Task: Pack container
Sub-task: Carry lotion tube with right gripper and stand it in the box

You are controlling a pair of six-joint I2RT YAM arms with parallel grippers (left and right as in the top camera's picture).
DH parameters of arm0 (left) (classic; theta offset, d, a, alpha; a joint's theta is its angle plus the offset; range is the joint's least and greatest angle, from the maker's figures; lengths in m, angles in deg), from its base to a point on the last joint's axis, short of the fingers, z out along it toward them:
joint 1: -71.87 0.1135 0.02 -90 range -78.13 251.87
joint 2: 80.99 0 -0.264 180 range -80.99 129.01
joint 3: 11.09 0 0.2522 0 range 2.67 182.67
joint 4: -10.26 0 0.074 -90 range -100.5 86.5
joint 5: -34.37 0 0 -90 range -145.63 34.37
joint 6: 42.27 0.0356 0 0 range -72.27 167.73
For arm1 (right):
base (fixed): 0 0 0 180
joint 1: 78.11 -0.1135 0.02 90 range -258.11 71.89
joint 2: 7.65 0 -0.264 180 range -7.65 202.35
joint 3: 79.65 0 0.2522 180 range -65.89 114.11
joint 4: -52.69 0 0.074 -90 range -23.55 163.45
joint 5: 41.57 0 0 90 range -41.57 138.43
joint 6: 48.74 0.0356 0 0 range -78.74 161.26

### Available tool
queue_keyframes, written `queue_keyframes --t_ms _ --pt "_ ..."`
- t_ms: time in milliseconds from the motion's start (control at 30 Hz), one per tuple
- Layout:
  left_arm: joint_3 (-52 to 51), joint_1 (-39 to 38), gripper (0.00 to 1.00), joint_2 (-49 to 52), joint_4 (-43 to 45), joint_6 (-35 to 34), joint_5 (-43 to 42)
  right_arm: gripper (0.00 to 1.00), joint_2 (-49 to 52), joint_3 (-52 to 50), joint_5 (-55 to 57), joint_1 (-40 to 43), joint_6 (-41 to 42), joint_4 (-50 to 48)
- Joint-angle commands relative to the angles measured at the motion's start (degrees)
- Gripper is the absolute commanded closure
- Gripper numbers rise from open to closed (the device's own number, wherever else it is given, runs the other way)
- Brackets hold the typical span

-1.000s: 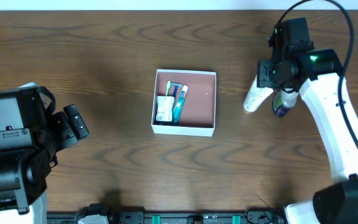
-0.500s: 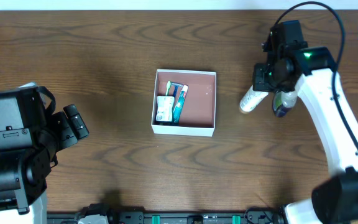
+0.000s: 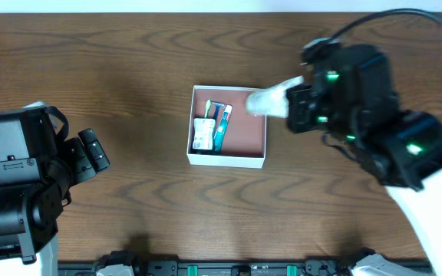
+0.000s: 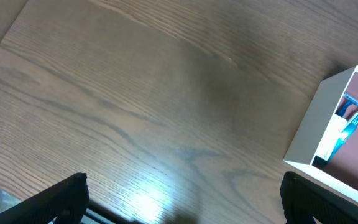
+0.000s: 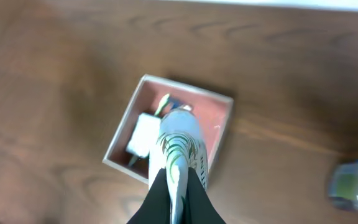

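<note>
Dark wood-grain table (image 3: 129,46); white-walled container (image 3: 226,160) near centre; blurred item (image 5: 353,183) well apart.

No text, brand or number can be read anywhere. The tube (image 5: 180,146) carries green print that is too blurred to make out. In the box (image 3: 229,160), the white packet (image 3: 202,133) has green print too small to read. The blue pack (image 3: 221,129) just beside it is also too small to read.
</note>
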Motion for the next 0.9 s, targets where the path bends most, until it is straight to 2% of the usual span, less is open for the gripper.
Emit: queue_keyframes --t_ms 0,300,667,767,800,833,867 --pt "0.6 0.3 0.02 0.0 0.0 0.0 0.9 0.99 6.1 -0.4 1.5 -2.2 3.0 -1.3" --pt "0.6 0.3 0.02 0.0 0.0 0.0 0.9 0.99 21.7 -0.4 2.5 0.7 3.9 -8.5" --pt "0.6 0.3 0.02 0.0 0.0 0.0 0.9 0.99 25.4 -0.4 5.6 2.3 4.0 -10.3" --pt "0.6 0.3 0.02 0.0 0.0 0.0 0.9 0.83 25.5 -0.4 5.6 2.3 3.7 -10.5" --pt "0.6 0.3 0.02 0.0 0.0 0.0 0.9 0.74 25.5 -0.4 5.6 2.3 3.7 -10.4" --pt "0.6 0.3 0.02 0.0 0.0 0.0 0.9 0.58 25.5 -0.4 5.6 2.3 3.7 -10.4" --pt "0.6 0.3 0.02 0.0 0.0 0.0 0.9 0.51 25.5 -0.4 5.6 2.3 3.8 -10.4"
